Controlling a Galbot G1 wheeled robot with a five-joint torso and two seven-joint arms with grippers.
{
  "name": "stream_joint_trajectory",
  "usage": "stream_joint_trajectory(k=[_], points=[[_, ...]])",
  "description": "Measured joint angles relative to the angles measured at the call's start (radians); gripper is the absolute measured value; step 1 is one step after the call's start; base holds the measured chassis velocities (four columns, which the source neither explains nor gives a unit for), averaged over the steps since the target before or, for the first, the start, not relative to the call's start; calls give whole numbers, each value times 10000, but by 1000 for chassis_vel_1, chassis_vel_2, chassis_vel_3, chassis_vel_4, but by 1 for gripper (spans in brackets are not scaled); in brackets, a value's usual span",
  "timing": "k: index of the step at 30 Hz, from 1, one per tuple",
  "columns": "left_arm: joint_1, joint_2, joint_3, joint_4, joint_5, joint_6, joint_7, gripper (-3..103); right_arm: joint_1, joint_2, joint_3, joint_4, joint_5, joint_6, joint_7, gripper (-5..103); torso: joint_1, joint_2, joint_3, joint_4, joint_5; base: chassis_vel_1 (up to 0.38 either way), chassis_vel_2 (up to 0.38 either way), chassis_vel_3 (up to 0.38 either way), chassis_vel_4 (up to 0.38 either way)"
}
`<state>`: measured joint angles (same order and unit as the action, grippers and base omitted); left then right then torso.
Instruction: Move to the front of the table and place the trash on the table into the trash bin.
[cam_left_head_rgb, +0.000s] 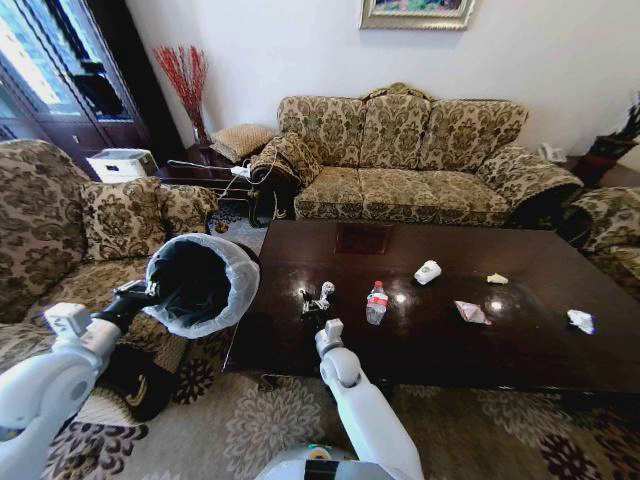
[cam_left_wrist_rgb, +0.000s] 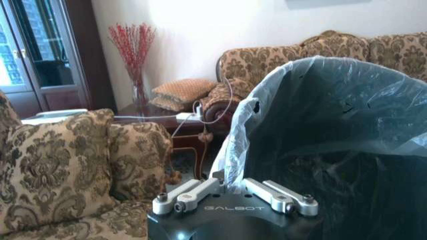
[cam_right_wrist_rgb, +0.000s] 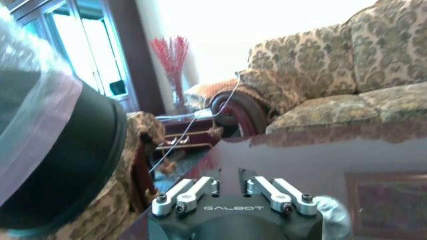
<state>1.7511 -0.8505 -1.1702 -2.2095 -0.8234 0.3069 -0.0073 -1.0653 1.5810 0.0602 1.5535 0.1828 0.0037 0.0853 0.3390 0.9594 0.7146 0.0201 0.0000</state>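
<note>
Beside the large dark-brown glossy wooden table (cam_left_head_rgb: 520, 350): round black bag-lined trash bin (cam_left_head_rgb: 200, 283), tilted, clamped in left hand (cam_left_head_rgb: 140, 293). Right hand (cam_left_head_rgb: 316, 303) narrow, beside crumpled white wrapper (cam_left_head_rgb: 325, 291). Risk: thin wrapper slipping free once gripped.

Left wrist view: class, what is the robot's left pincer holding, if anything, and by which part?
The left pincer holds the round black trash bin with a whitish bag liner by its lined rim, tipped toward the camera.
</note>
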Motion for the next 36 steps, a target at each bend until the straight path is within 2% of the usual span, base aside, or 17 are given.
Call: stream_joint_trajectory(k=[1, 3, 4, 5, 6, 7, 10, 13, 14, 16, 19, 20, 22, 29, 33, 36], points=[[0, 0, 0, 0, 0, 0, 0, 0, 0, 0, 0, 0, 0, 0, 0, 19, 0, 0, 0, 0, 0, 0, 0, 0, 0], [-22, -29, 42, 0, 27, 0, 7, 0, 118, 84, 20, -123, 11, 4, 199, 29, 0, 0, 0, 1, 0, 0, 0, 0, 0], [-29, -33, 49, -2, 31, 0, 10, 0, 167, 142, 30, -186, 12, 4, 296, 29, 1, 0, 1, 1, -1, 0, 0, 0, 0], [-25, -33, 48, -13, 32, 0, 10, 0, 196, 200, 35, -201, 11, -42, 429, 35, 1, -1, 1, 1, 0, 0, 0, 0, 0], [-1, -26, 34, -26, 32, 0, 17, 0, 212, 247, 30, -154, 4, -302, 676, 40, 2, -1, 1, 1, 0, 0, 0, 0, 0], [-1, -26, 34, -26, 32, 0, 17, 0, 212, 247, 30, -154, 4, -302, 676, 40, 2, -1, 1, 1, 0, 0, 0, 0, 0], [39, -17, -11, -26, 32, -14, 21, 0, 212, 266, -10, -27, 18, -912, 1337, 57, 0, 0, 0, 1, 0, 0, 0, 0, 0], [42, -37, -12, -29, 32, -22, 22, 0, 217, 268, -10, -56, 28, -1065, 1600, 62, 1, 0, 0, 0, 0, 0, 0, 0, 0], [48, -78, -7, -49, 45, -22, 22, 0, 227, 268, 18, -160, 20, -1162, 1768, 73, 1, 0, 1, 1, 0, 0, 0, 0, 0], [51, -98, -1, -57, 54, -22, 23, 0, 233, 269, 46, -220, -7, -1219, 1816, 73, 1, -1, 1, 1, 0, 0, 0, 0, 0], [60, -164, 31, -55, 97, -36, 42, 0, 327, 270, 179, -592, -147, -1374, 1944, 89, 1, 0, 1, 1, 0, 0, 0, 0, 0], [60, -164, 31, -55, 97, -36, 42, 0, 327, 270, 179, -592, -147, -1374, 1944, 89, 1, 0, 1, 1, 0, 0, 0, 0, 0], [52, -198, 62, -27, 120, -58, 49, 0, 468, 271, 261, -909, -148, -1379, 2096, 97, 1, 0, 0, 1, 0, 0, 0, 0, 0], [21, -203, 109, -23, 126, -69, 54, 0, 796, 276, 329, -1584, -83, -1349, 2207, 100, 1, 0, 1, 1, 0, 0, 0, 0, 0], [-43, -180, 178, 24, 126, -73, 56, 0, 993, 276, 387, -2032, 38, -1319, 1875, 102, 1, 0, 1, 0, 0, 0, 0, 0, 0], [-67, -171, 207, 50, 126, -72, 56, 0, 1057, 276, 385, -2254, 83, -1268, 1520, 93, 2, -1, 1, 1, 0, 0, 0, 0, 0]])
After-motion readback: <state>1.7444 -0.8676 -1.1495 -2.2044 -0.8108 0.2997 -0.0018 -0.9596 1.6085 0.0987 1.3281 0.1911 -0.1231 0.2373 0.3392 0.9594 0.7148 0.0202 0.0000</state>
